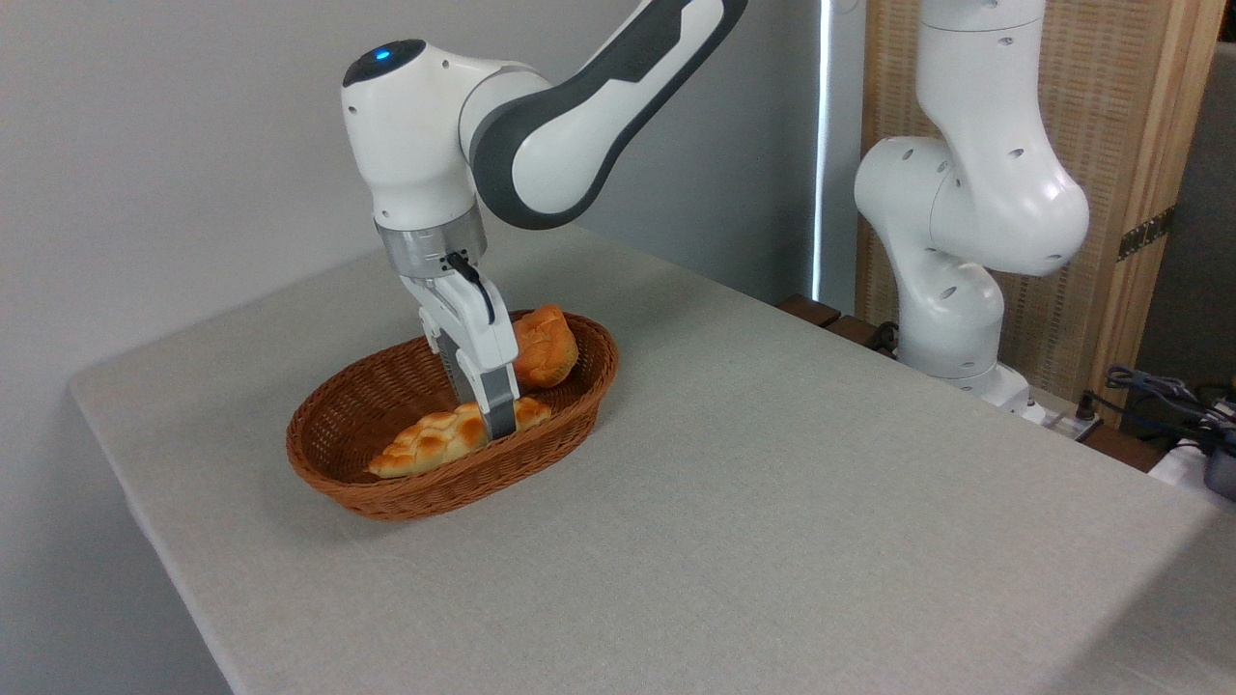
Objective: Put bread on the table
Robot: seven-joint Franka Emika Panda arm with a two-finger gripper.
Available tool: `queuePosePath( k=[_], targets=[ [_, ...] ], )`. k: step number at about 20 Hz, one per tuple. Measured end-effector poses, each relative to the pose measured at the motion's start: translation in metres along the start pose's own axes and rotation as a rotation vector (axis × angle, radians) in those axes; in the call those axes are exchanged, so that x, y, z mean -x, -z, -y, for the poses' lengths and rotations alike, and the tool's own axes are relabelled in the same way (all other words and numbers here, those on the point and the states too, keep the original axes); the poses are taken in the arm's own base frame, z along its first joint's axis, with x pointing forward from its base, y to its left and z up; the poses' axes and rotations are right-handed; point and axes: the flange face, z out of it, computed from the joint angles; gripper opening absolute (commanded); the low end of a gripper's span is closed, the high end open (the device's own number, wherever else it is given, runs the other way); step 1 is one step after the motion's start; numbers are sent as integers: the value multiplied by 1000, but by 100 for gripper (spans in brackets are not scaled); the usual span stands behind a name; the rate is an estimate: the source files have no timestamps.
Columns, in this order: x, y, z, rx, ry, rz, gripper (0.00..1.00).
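Note:
The bread (425, 444), a long braided loaf in pale yellow with golden-brown patches, lies along the near side of a brown woven basket (454, 497). My gripper (483, 417) reaches down into the basket with one finger on each side of the loaf's right half. The near grey finger (499, 405) covers part of the loaf. The far finger's tip is hidden behind it. I cannot make out whether the fingers press on the loaf. The table (772, 483), covered in light grey-beige cloth, holds the basket at its left part.
A small round orange-brown bun (543, 347) rests against the basket's far right wall, just right of the gripper. The arm's white base (956, 319) stands beyond the table's right back edge. Cables and a dark device (1188, 415) lie at far right.

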Motion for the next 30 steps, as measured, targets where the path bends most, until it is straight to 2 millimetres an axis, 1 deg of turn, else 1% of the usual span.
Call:
queuePosePath(
  k=[5, 9, 12, 14, 17, 19, 22, 27, 30],
  targets=[
    [0, 0, 0, 0, 0, 0, 56],
    [0, 0, 0, 0, 1, -1, 54],
    [-1, 5, 2, -5, 3, -9, 54],
    [-3, 17, 5, -3, 6, -7, 53],
    [-5, 43, 14, 7, 17, 1, 53],
    [-8, 57, 21, 15, 32, -19, 53],
    [-7, 69, 34, 34, 60, -33, 53],
    [15, 98, 64, 49, 109, -19, 53],
    [36, 107, 88, 18, 146, 1, 53]
  ],
)
